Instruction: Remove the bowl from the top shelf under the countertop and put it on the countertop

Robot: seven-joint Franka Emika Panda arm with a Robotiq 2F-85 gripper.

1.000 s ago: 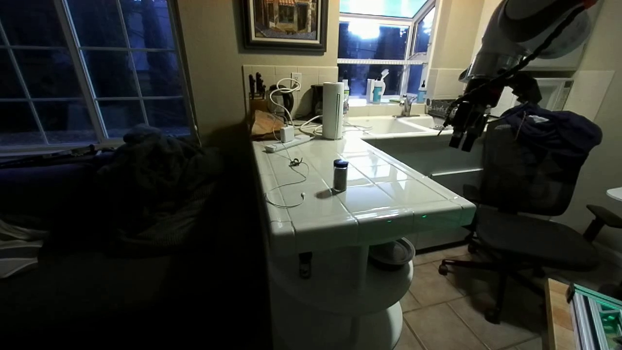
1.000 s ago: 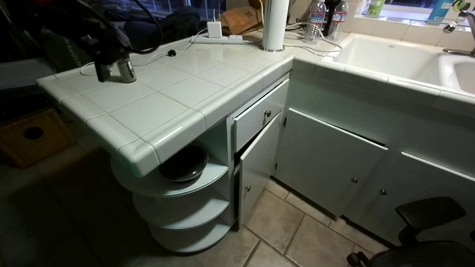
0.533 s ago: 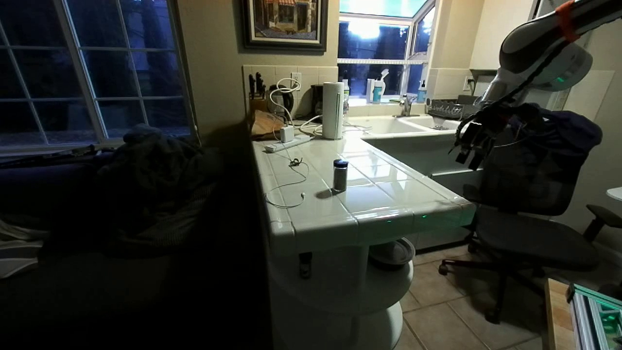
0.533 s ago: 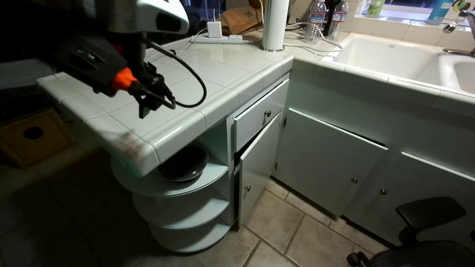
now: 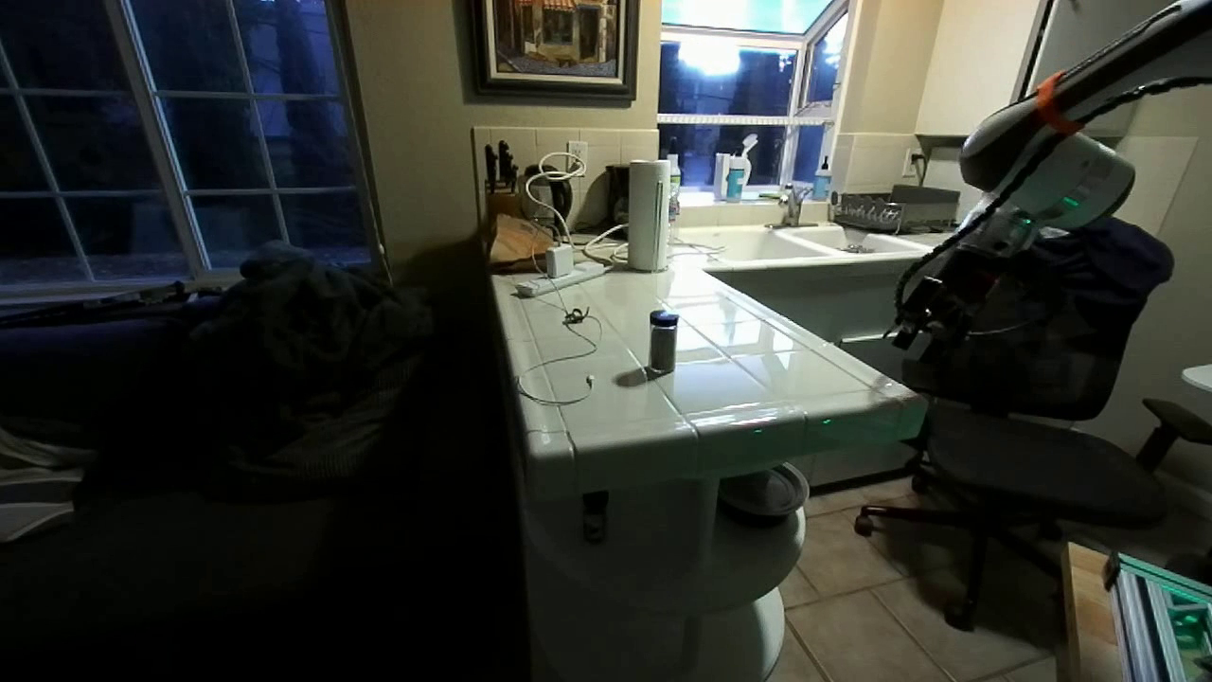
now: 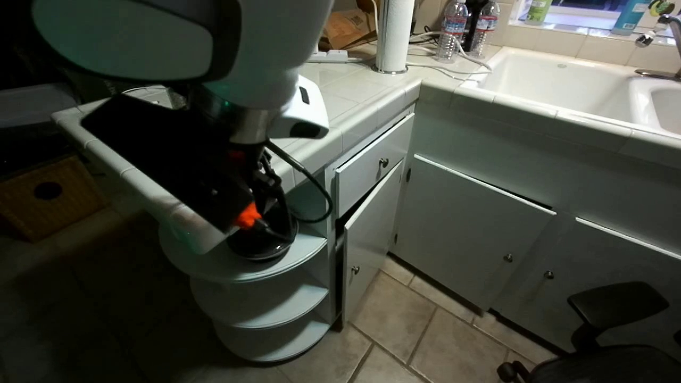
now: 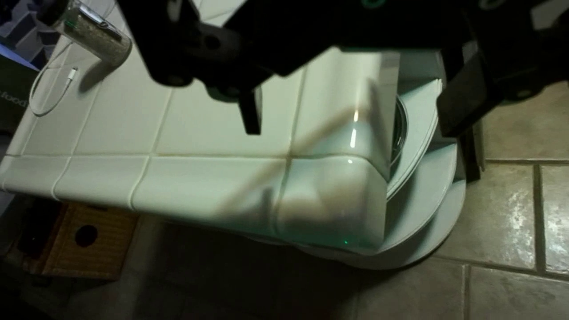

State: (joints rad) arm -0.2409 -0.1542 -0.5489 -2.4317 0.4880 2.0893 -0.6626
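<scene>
The bowl sits on the top shelf below the countertop; the arm covers part of it there. Its paler rim shows in an exterior view. In the wrist view only a sliver of the bowl shows past the countertop edge. My gripper is open and empty, its fingers wide apart. One finger is over the countertop, the other past its edge on the shelf side. In an exterior view the gripper is small and dark beside the countertop's chair-side edge.
A jar with a dark lid and a white cable are on the countertop. A paper-towel roll stands farther back. A cabinet door stands ajar beside the shelves. An office chair is near the arm.
The arm has come down and across toward the countertop corner above the shelves, and its forearm now covers more of the countertop. The bowl has not moved.
</scene>
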